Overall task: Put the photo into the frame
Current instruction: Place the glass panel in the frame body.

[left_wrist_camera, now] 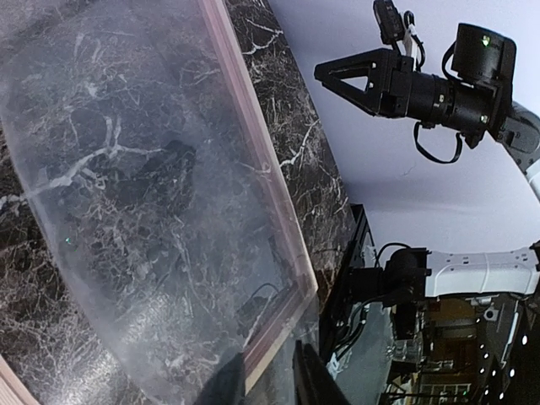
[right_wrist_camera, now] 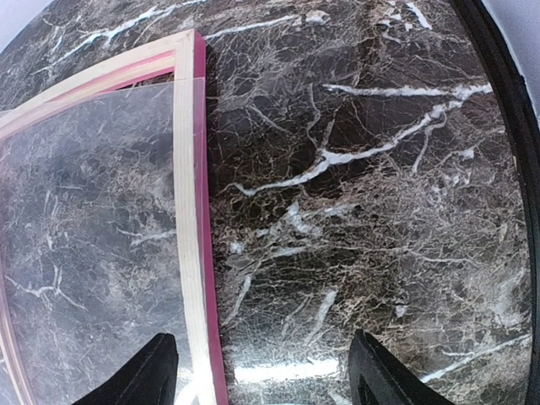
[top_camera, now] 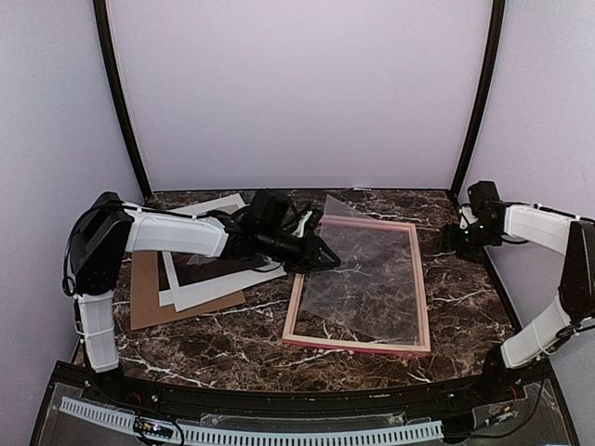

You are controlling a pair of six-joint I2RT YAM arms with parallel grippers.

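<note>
My left hand (top_camera: 325,256) sits slightly parted over the clear sheet (top_camera: 367,279) at the frame's (top_camera: 358,342) ten o'clock corner, right hand (right_wrist_camera: 266,371) partly open.

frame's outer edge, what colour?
Bright pink on the frame, pale wood on its upward face; clearest in the right wrist view.

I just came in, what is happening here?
The left gripper is at the corner of the clear sheet, which lies askew across the frame. The photo is not yet in it: it rests on the brown cardboard at the left. The right gripper hangs open beside the frame, holding nothing.
</note>
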